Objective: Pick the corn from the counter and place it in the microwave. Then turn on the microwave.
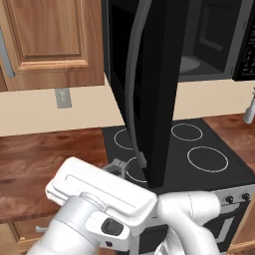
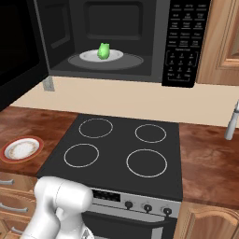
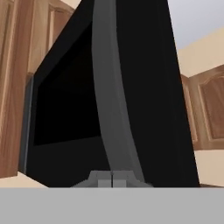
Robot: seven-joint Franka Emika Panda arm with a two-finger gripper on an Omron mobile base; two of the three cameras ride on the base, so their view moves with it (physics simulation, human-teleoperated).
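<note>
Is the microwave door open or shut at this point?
Open. The door swings out over the stovetop, leaving the cavity exposed with the corn on the turntable inside.

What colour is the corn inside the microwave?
Bright green; the corn shows best in the right base view.

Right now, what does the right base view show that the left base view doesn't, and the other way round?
Right base view alone: the small green corn on a plate inside the black microwave, its button panel, and a white red-rimmed plate on the reddish-brown wooden counter. Left base view alone: the open door's curved grey handle and a wall outlet. Both: the black stovetop with white rings, and the white arm.
</note>
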